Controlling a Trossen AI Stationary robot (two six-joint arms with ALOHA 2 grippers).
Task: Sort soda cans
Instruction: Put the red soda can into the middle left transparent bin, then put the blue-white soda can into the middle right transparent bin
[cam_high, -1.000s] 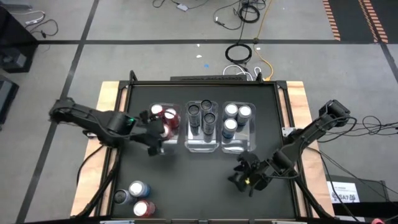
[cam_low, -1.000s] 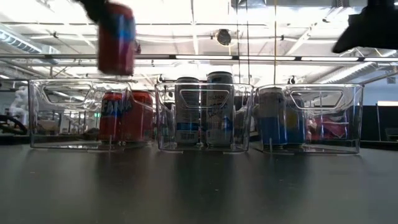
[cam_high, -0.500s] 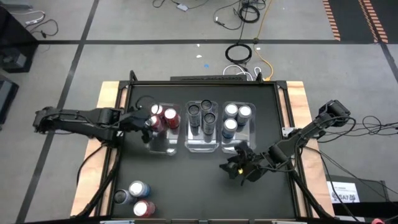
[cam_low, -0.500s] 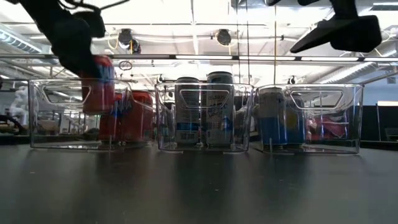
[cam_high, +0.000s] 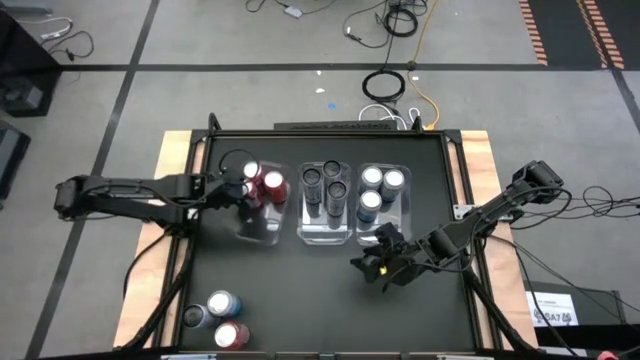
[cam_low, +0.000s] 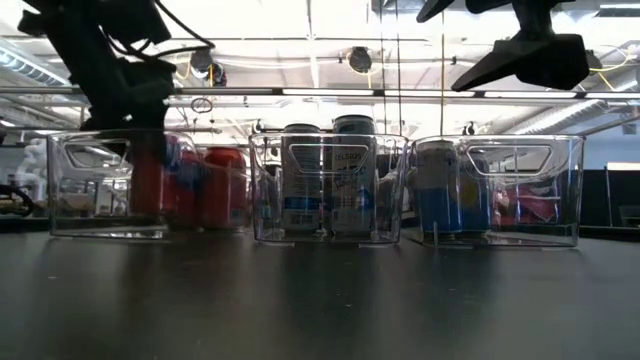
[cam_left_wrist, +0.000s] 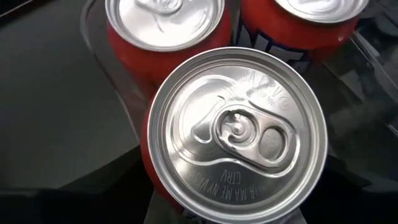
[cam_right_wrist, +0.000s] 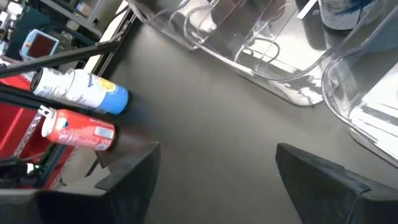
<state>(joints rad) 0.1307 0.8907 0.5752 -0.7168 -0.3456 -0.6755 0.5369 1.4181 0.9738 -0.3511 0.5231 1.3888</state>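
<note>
Three clear bins stand side by side mid-table. In the left bin (cam_high: 262, 228) my left gripper (cam_high: 238, 190) is shut on a red soda can (cam_left_wrist: 236, 134), which stands upright beside two other red cans (cam_left_wrist: 163, 25). In the low view that can (cam_low: 150, 190) shows behind the bin's wall, under the gripper. The middle bin (cam_high: 327, 235) holds dark cans (cam_high: 335, 188). The right bin (cam_high: 385, 235) holds silver-blue cans (cam_high: 370, 200). My right gripper (cam_high: 375, 268) hangs open over bare table in front of the right bin, with nothing between its fingers. My left gripper pinches the red can's side wall (cam_left_wrist: 149, 165), just under the rim, between its two fingers. It comes at the can slanting down from the table's left. The can is upright inside the left bin, its bottom level with the other cans' bottoms. Whether it rests on the floor I cannot tell.
Three loose cans stand at the table's near left: a silver-blue one (cam_high: 222, 303), a dark one (cam_high: 192, 317) and a red one (cam_high: 231, 335). Wide bare tabletop (cam_high: 300, 300) lies in front of the bins. Cables lie on the floor beyond the far edge.
My left gripper has gone down and toward the table's left and far side, rolling its wrist. It has carried the red can from above the bin's rim down into the left bin beside the other red cans. My right gripper has shifted a little toward the table's left, still open.
</note>
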